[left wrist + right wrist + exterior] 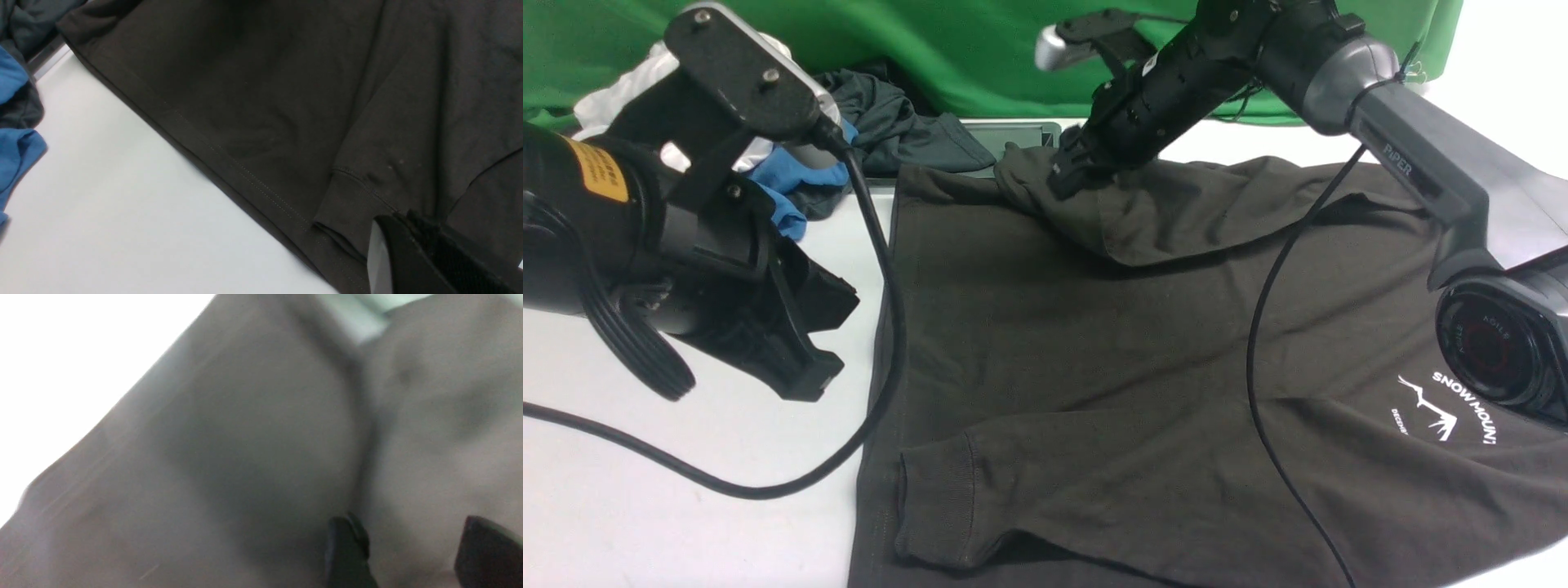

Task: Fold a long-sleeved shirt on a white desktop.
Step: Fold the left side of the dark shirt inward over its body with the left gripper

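Observation:
The long-sleeved shirt (pixel 1094 343) lies spread on the white desktop (pixel 645 523), chest logo (pixel 1445 412) at the near right. Both sleeves are folded in over the body: the near cuff (pixel 935 506) sits at the front, the far cuff (pixel 1025 171) at the back. My right gripper (pixel 1063 181) is above the far sleeve by that cuff; in the right wrist view its fingertips (pixel 347 539) stand apart over blurred cloth, so the right gripper (pixel 412 539) is open. My left gripper (pixel 813 376) hovers shut and empty beside the shirt's left hem; the left gripper (pixel 408 224) points at the near cuff (pixel 351 196).
A pile of clothes lies at the back left: a blue garment (pixel 784 200), a dark grey-green one (pixel 907 122) and a white one (pixel 613 98). A metal-framed panel (pixel 1013 135) sits before the green backdrop (pixel 980 49). Arm cables (pixel 886 294) trail over the shirt's hem and body.

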You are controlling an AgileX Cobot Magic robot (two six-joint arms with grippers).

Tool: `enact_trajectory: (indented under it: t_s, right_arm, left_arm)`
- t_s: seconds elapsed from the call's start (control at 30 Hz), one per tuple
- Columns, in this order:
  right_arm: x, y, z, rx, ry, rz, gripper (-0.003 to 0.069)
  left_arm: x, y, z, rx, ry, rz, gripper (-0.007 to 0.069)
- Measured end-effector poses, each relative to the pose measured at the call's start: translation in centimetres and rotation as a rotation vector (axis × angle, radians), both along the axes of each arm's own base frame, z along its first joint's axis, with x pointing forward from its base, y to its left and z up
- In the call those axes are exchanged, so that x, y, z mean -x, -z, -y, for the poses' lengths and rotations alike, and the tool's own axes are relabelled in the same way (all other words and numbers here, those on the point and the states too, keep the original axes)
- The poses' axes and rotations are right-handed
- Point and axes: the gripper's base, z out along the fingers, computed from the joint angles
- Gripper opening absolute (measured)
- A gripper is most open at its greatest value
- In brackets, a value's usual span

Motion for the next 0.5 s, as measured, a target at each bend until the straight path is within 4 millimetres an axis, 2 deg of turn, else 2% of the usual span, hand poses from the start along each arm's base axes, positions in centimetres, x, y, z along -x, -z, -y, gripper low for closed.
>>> enact_trajectory:
  t_s: [0.13, 0.3, 0.5]
  right_arm:
    - [-1.0, 0.7, 0.6, 0.018, 0.068, 0.053, 0.0419]
    - [-2.2, 3.2, 0.9, 0.002, 0.132, 0.06, 0.0493]
    - [-2.5, 4.8, 1.0, -0.046, 0.16, 0.02, 0.0506]
  left_arm:
    - [0.0, 0.0, 0.0, 0.003, 0.0, -0.001, 0.0018]
    - [0.0, 0.0, 0.0, 0.006, 0.0, -0.002, 0.0018]
    - [0.0, 0.0, 0.1, 0.009, 0.0, -0.004, 0.0018]
